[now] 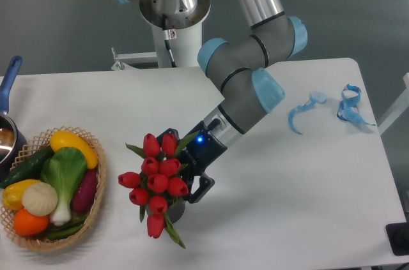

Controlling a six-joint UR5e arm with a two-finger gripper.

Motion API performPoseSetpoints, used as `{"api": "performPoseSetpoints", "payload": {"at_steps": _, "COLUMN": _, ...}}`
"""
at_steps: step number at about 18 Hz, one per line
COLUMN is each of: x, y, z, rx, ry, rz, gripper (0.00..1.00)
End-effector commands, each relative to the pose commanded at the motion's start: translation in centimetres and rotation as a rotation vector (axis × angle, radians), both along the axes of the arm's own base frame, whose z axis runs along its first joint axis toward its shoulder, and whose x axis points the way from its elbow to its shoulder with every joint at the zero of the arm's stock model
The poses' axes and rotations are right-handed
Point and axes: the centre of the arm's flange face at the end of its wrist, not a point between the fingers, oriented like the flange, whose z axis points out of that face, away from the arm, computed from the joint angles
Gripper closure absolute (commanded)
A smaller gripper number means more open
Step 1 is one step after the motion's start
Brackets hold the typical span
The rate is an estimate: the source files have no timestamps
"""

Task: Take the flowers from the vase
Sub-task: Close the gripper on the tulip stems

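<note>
Flowers [157, 180] low and left of centre, standing in the vase [174, 207], mostly hidden under the blooms. Gripper [184, 166] pressed in from the right, fingers spread either side of the bunch, tips lost behind buds. Basket [94, 201] close at left; bare table [294, 206] to the right.

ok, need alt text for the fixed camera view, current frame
A robot arm's open gripper reaches into a bunch of red tulips, the flowers, which stand in a small dark vase on a white table, jaws either side of the bunch's right edge. A wicker basket of vegetables sits at left; blue strips lie at right.
</note>
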Motion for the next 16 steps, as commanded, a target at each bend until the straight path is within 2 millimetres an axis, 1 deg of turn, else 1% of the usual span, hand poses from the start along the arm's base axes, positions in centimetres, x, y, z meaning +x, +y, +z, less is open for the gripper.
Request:
{"api": "performPoseSetpoints", "payload": {"at_steps": 1, "x": 0.40, "y": 0.29, "z": 0.16, "rx": 0.001, "ry": 0.001, "rz": -0.007, "gripper": 0.01}}
{"api": "performPoseSetpoints", "payload": {"at_steps": 3, "x": 0.50, "y": 0.22, "z": 0.23, "rx": 0.002, "ry": 0.000, "rz": -0.007, "gripper": 0.16}}
{"api": "performPoseSetpoints", "payload": {"at_steps": 4, "x": 0.55, "y": 0.19, "z": 0.26, "rx": 0.003, "ry": 0.002, "rz": -0.008, "gripper": 0.21}}
{"api": "performPoseSetpoints", "payload": {"at_steps": 5, "x": 0.51, "y": 0.10, "z": 0.30, "rx": 0.004, "ry": 0.003, "rz": -0.006, "gripper": 0.29}}
{"api": "performPoseSetpoints", "payload": {"at_steps": 7, "x": 0.38, "y": -0.03, "z": 0.25, "rx": 0.004, "ry": 0.001, "rz": -0.004, "gripper": 0.39}}
{"api": "performPoseSetpoints", "payload": {"at_steps": 11, "x": 0.24, "y": -0.21, "z": 0.43, "rx": 0.010, "ry": -0.007, "rz": 0.001, "gripper": 0.44}}
{"api": "performPoseSetpoints", "payload": {"at_steps": 13, "x": 0.26, "y": -0.23, "z": 0.52, "rx": 0.007, "ry": -0.013, "rz": 0.006, "gripper": 0.45}}
{"api": "performPoseSetpoints", "payload": {"at_steps": 14, "x": 0.29, "y": -0.25, "z": 0.46, "rx": 0.003, "ry": -0.019, "rz": 0.009, "gripper": 0.50}}
{"api": "performPoseSetpoints", "payload": {"at_steps": 15, "x": 0.30, "y": -0.26, "z": 0.55, "rx": -0.004, "ry": -0.031, "rz": 0.018, "gripper": 0.52}}
{"api": "performPoseSetpoints", "payload": {"at_steps": 16, "x": 0.22, "y": -0.32, "z": 0.55, "rx": -0.011, "ry": -0.041, "rz": 0.026, "gripper": 0.52}}
